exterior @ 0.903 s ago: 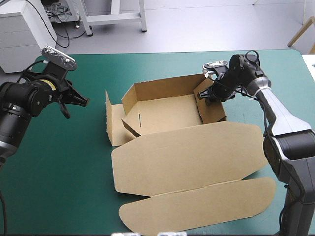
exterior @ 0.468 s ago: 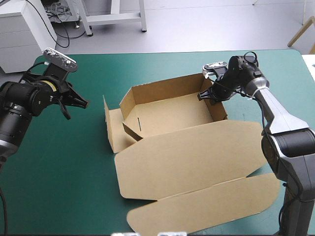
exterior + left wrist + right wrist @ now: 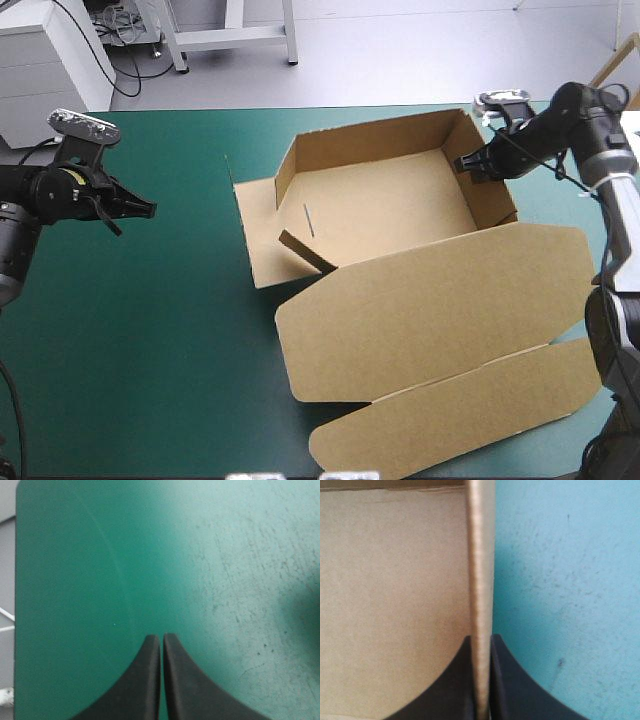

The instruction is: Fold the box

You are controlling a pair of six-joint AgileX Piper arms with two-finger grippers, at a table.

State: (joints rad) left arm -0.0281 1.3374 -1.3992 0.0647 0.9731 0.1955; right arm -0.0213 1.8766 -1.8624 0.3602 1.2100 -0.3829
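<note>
The brown box (image 3: 390,200) stands as an open tray right of the table's middle, its back and right walls raised. Its left flap (image 3: 262,230) lies flat, and a small tab (image 3: 305,251) leans inward at the front left corner. The lid (image 3: 440,310) lies flat toward the front. My right gripper (image 3: 472,165) is shut on the box's right wall (image 3: 480,580), the board's edge held between the black fingers. My left gripper (image 3: 143,210) hovers shut over bare teal-green cover (image 3: 225,580) near the table's left edge, well apart from the box.
The lid's outer flap (image 3: 470,420) reaches close to the table's front edge. The box's right wall sits near the table's right edge. Bare teal-green cover (image 3: 130,340) fills the left half of the table.
My right gripper has dragged the box to the right and toward the far edge, holding its right wall. My left gripper has drawn back to the left.
</note>
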